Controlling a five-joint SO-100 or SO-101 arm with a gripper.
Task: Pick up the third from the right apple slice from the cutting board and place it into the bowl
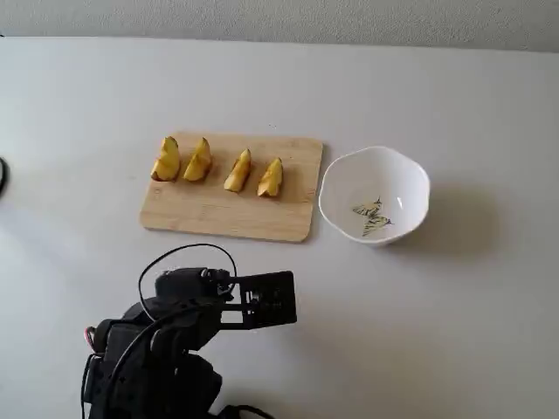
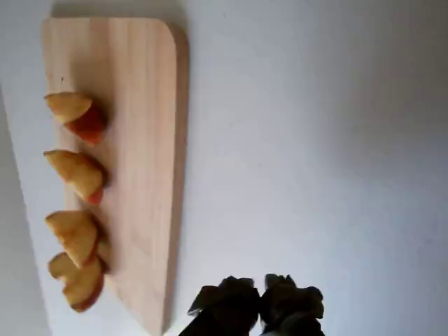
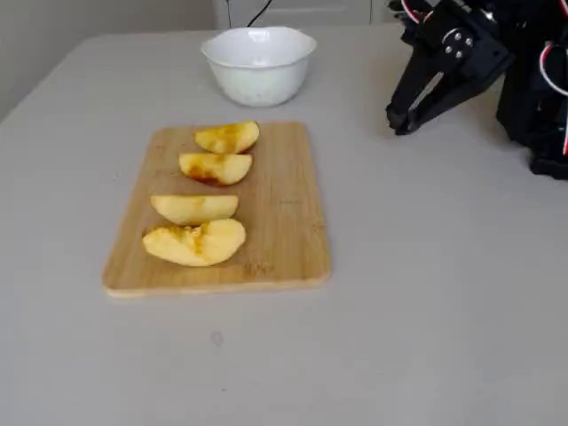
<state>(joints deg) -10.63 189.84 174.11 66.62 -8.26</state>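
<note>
Pale wood, four yellow wedges, and nothing in my grip yet.

From the fixed view above, the cutting board lies just beside the bowl, and the apple slice I want sits second from the left in the row — third counting from the bowl side. My gripper hangs near the board's front edge, apart from it. In the wrist view the slice sits low on the board, its neighbour partly tucked behind; my fingertips look pressed together over bare table. The side fixed view shows my gripper closed and empty, well apart from the slice, bowl beyond.
</note>
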